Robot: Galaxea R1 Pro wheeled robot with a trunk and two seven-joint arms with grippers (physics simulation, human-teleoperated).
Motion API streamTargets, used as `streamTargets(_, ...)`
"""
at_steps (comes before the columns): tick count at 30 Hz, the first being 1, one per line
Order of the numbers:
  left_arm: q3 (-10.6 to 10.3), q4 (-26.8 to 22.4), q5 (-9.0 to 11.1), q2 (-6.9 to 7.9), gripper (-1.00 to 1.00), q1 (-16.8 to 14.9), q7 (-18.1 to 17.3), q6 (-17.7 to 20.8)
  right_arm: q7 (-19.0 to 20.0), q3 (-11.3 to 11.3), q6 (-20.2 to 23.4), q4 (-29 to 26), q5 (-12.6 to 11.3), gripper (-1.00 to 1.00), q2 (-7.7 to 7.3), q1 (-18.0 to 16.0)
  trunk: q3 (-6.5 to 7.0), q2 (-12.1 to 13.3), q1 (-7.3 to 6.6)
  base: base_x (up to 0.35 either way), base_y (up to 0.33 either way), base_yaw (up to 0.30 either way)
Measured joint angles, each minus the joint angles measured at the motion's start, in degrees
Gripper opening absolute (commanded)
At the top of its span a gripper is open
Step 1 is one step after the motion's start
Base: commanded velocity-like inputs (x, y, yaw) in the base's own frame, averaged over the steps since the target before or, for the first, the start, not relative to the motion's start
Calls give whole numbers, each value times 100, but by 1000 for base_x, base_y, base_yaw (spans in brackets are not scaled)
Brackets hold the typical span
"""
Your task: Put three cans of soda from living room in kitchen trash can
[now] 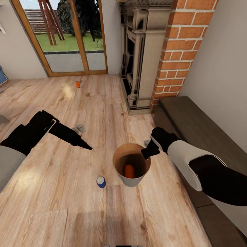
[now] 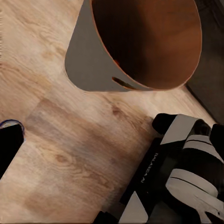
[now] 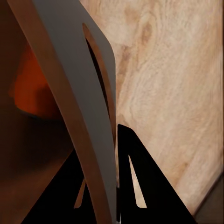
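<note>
The right hand (image 1: pixel 148 153) is clamped on the trash can's (image 1: pixel 120 175) right rim, one finger inside the wall and one outside. The can stands on the wood floor (image 1: pixel 68 212), one soda can (image 1: pixel 129 171) lying inside. A second soda can (image 1: pixel 101 181) stands just left of it; a third (image 1: pixel 78 84) lies far off near the glass doors (image 1: pixel 68 37). The left hand (image 1: pixel 84 145) hovers left, fingers spread wide, over open floor.

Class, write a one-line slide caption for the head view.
Right gripper pinches the bin rim, one can inside, another can beside it on the floor.
</note>
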Motion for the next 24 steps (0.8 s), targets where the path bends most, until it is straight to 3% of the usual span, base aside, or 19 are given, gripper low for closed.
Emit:
streamTargets(3,253,-3,-20,34,100,109,97,-145,13,-31,10,0,-61,-100,-73,0,0,0,0,0,0,0)
streamTargets(4,670,-30,-32,49,100,322,368,-239,35,-99,29,1,-154,-100,-176,3,0,0,0,0,0,0)
streamTargets(6,999,-56,-36,41,100,531,676,-320,42,-82,24,0,-137,-100,-277,5,0,0,0,0,0,0)
streamTargets(8,1198,-85,-39,29,100,677,973,-390,39,0,1,1,-14,-100,-344,6,0,0,0,0,0,0)
streamTargets(10,1442,-120,-33,13,100,917,1555,-511,44,24,-8,2,31,-100,-431,7,0,0,0,0,0,0)
streamTargets(13,1744,-138,-7,-3,100,1198,2235,-696,50,-10,4,2,-40,-100,-508,11,0,0,0,0,0,0)
streamTargets(16,1840,-63,87,-100,100,1294,2330,-663,-15,6,-97,97,55,-100,-543,53,-1,-1,0,0,0,0)
streamTargets(21,1852,-63,234,-132,100,1372,2490,-501,37,414,-399,100,724,-100,-619,-10,-1,-1,0,0,0,0)
streamTargets(24,1852,-63,234,-132,100,1372,2586,-404,43,572,-389,101,967,-100,-619,-9,-1,-1,0,0,0,0)
